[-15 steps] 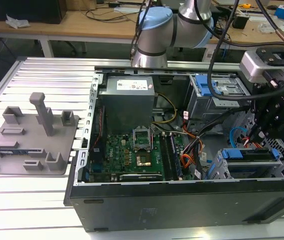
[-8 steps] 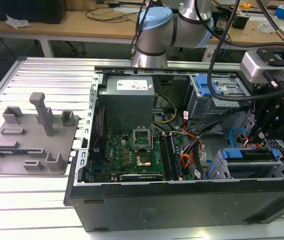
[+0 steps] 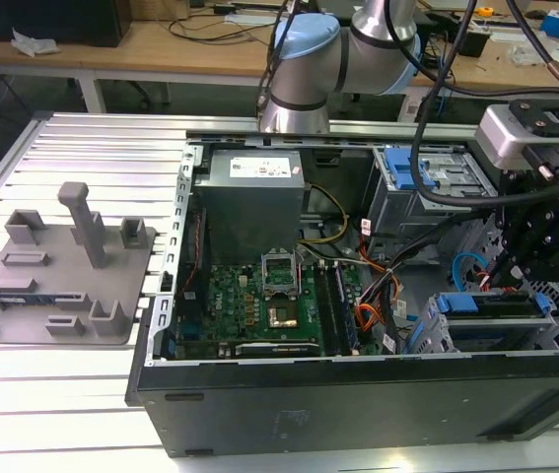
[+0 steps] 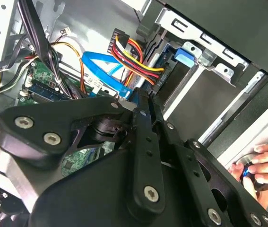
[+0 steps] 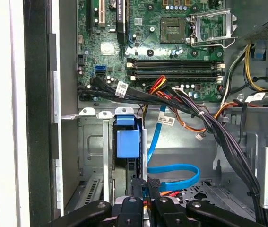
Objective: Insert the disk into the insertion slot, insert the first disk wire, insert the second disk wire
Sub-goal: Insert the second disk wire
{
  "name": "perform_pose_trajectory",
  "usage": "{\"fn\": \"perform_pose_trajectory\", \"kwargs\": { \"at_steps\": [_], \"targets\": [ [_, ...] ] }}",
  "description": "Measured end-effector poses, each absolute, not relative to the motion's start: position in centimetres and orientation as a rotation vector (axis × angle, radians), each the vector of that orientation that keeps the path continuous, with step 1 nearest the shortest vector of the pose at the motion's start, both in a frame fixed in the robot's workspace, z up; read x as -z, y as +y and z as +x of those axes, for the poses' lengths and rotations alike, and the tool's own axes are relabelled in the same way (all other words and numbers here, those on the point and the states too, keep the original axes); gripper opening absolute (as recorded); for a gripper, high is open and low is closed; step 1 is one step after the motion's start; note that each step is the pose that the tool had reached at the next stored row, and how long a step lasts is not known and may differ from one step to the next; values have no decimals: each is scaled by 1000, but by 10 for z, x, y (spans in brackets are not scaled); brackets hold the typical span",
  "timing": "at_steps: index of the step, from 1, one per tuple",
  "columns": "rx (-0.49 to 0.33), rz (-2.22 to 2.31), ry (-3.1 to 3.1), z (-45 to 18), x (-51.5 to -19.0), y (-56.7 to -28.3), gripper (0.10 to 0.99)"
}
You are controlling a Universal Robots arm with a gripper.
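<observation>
Light-blue first disk wire (image 5: 174, 171), bright blue disk carrier (image 5: 127, 143), green motherboard (image 5: 162, 42).

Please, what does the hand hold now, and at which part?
The hand holds the first disk wire, the light-blue cable, at its small dark plug.

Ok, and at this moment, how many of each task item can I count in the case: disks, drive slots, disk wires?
disk: 1
insertion slot: 1
disk wires: 2, the light-blue flat cable and the red and black bundle
Total: 4
</observation>
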State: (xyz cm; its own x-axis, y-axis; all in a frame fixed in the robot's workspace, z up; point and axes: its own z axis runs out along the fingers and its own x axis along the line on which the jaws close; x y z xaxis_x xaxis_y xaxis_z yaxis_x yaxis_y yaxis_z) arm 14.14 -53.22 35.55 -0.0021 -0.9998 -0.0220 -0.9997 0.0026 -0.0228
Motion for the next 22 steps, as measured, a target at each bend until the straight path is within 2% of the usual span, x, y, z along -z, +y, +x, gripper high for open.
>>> {"fn": "perform_pose_trajectory", "kwargs": {
  "at_steps": [22],
  "targets": [
    [0, -2197, 2202, 143, -351, -538, 161]
  ]
}}
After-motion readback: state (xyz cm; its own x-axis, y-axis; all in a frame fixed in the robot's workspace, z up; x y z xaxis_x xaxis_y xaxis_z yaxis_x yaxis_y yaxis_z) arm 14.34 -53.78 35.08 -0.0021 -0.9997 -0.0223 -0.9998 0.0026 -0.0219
